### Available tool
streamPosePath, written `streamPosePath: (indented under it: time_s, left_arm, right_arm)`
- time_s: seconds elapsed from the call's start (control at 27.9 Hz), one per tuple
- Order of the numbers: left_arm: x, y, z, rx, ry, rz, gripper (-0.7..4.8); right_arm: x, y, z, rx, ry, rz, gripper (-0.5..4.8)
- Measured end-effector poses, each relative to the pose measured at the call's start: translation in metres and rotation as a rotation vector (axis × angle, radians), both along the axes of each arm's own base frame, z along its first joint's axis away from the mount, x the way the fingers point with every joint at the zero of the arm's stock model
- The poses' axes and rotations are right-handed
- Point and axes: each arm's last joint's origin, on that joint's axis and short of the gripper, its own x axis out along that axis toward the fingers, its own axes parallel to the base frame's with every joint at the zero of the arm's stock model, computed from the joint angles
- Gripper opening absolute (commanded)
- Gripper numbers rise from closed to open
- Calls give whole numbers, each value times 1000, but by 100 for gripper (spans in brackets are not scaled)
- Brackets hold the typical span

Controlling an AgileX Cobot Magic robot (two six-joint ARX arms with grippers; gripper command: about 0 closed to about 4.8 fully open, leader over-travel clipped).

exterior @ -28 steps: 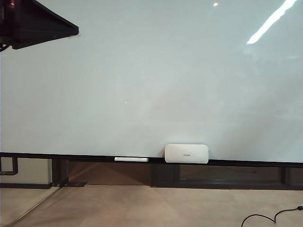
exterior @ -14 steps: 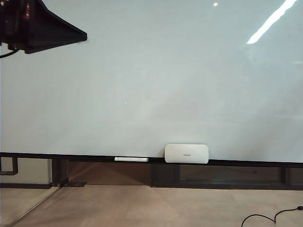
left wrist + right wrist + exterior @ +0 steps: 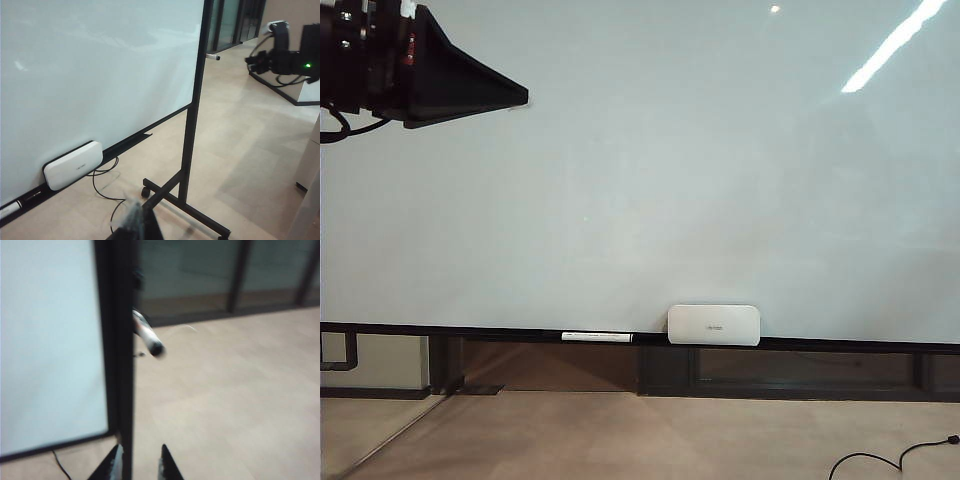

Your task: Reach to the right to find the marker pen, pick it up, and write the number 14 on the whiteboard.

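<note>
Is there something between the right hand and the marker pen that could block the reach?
Nothing visible lies between them. In the right wrist view the right hand is open, and the marker pen sticks out beside the black frame post. That post stands close alongside the path.

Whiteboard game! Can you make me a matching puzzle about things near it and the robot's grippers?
1 white rounded eraser
2 white marker pen with dark end
3 left gripper
4 right gripper

A pokes out past the whiteboard's black side post
B near that post, open
C on the dark bottom rail
D before the board's upper left

Pairs: 1-C, 2-A, 3-D, 4-B
</note>
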Motion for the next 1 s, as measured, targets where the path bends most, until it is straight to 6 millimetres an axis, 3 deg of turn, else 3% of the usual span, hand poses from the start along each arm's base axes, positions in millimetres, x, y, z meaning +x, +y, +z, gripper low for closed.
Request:
streamPosePath:
  time_s: [0.18,0.36,0.5,0.57,0.75,1.0]
  left_arm:
    - [1,0,1,5,-12,0,-6]
    - [1,-1,-1,9,-2,-3,-6]
    - [1,-1,-3,14,17,-3,-6]
    - [1,0,-6,25,48,-4,-6]
    - [1,0,-10,37,86,-4,-6]
    - [0,-1,-14,50,129,-12,-6]
  right_arm:
    - [20,-13,-4,21,13,80,103]
    - [45,-41,-2,39,20,146,84]
    - [45,-56,-10,80,53,162,81]
    - [42,-61,-10,74,55,151,35]
    - [42,-73,-29,71,70,127,-2]
    - [57,-84,-50,75,90,179,-1]
